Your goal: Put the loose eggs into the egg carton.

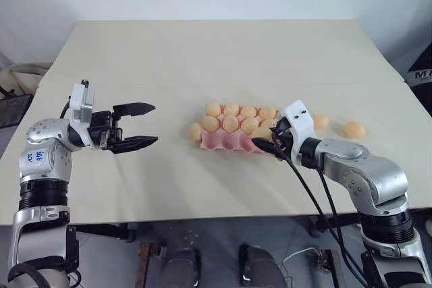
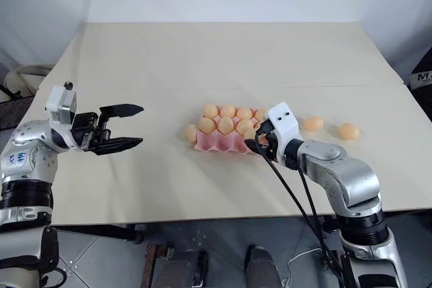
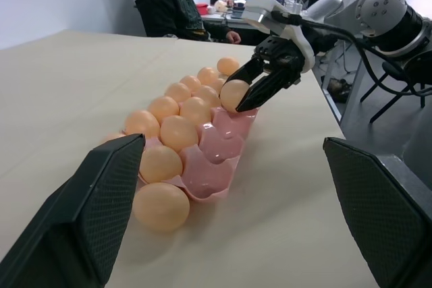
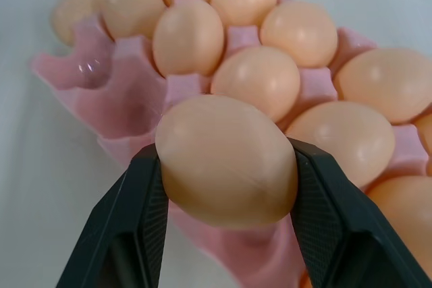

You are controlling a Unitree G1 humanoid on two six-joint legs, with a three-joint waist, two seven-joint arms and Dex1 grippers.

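Note:
The pink egg carton (image 1: 226, 141) lies mid-table, with eggs in its two far rows and bare cups (image 4: 125, 102) along the near row. My right gripper (image 1: 264, 141) is shut on one loose egg (image 4: 226, 160), which it holds just above the right end of that near row. Two more loose eggs (image 1: 320, 121) (image 1: 354, 129) rest on the table right of the carton. A third (image 1: 195, 131) touches the carton's left end. My left gripper (image 1: 152, 125) hovers well left of the carton, level, open and empty.
The beige table (image 1: 216, 59) stretches far behind the carton. A seam (image 1: 155, 86) crosses it behind the carton. Cables (image 1: 310, 197) hang from my right wrist over the front edge. Beyond the table's right end, a person in black (image 3: 169, 5) sits at a desk.

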